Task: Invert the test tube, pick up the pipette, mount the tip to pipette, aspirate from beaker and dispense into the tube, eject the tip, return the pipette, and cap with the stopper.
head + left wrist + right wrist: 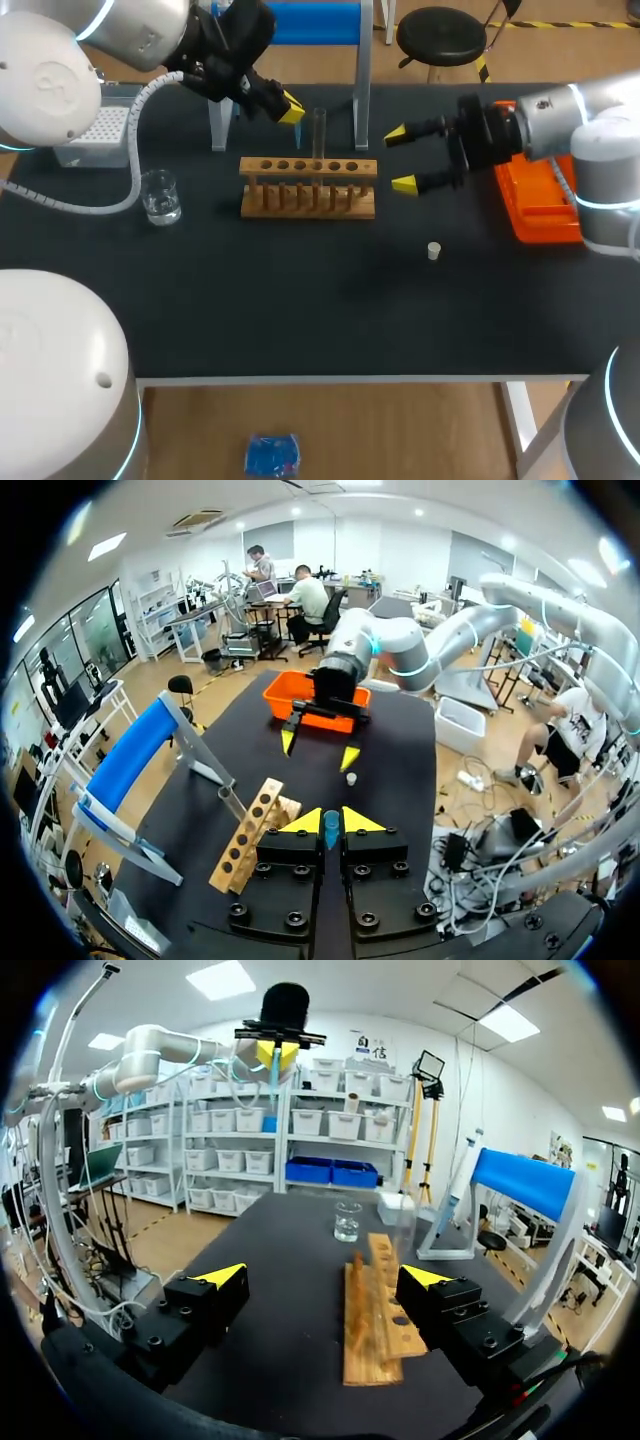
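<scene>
My left gripper [290, 108] hangs above the table behind the wooden rack [308, 185], shut on a slim blue pipette [331, 826] tip that points down [270, 1095]. A clear test tube [319, 135] stands upright in the rack. The glass beaker [160, 197] sits to the rack's left. My right gripper [402, 158] is level with the rack's right end, wide open and holding nothing [328, 1290]. A small white stopper [434, 251] lies on the mat in front of it.
A white tip box [95, 135] stands at the back left. The blue pipette stand [300, 22] rises behind the rack. An orange tray [540, 205] lies at the right under my right arm. The table's front edge [350, 378] is near.
</scene>
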{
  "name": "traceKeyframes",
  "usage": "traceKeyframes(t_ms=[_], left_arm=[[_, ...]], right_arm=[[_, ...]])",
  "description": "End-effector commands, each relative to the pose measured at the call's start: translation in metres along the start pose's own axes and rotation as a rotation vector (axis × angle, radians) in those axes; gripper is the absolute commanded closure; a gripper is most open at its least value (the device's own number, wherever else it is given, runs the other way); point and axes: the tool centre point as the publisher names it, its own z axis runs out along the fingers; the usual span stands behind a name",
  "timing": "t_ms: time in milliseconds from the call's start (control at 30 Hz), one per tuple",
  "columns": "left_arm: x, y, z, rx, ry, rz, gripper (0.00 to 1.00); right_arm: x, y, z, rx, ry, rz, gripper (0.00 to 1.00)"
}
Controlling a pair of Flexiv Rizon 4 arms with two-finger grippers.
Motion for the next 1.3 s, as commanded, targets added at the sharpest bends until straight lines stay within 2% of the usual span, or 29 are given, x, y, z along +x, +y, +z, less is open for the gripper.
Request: traceKeyframes(t_ms=[33,300,533,800,1000,1300], left_arm=[[0.000,0.000,-0.002,-0.003,0.001,-0.001,1.00],[0.000,0.000,-0.002,-0.003,0.001,-0.001,1.00],[0.000,0.000,-0.002,-0.003,0.001,-0.001,1.00],[0.000,0.000,-0.002,-0.003,0.001,-0.001,1.00],[0.000,0.000,-0.002,-0.003,0.001,-0.001,1.00],[0.000,0.000,-0.002,-0.003,0.001,-0.001,1.00]], right_arm=[[0.021,0.017,-0.001,-0.027,0.003,-0.009,0.00],[0.040,0.050,0.013,-0.073,0.048,0.002,0.00],[0.053,0.073,0.024,-0.088,0.059,0.074,0.00],[0.055,0.100,0.044,-0.126,0.052,0.131,0.00],[0.056,0.122,0.067,-0.175,0.085,0.109,0.00],[0.056,0.138,0.089,-0.215,0.104,0.099,0.00]])
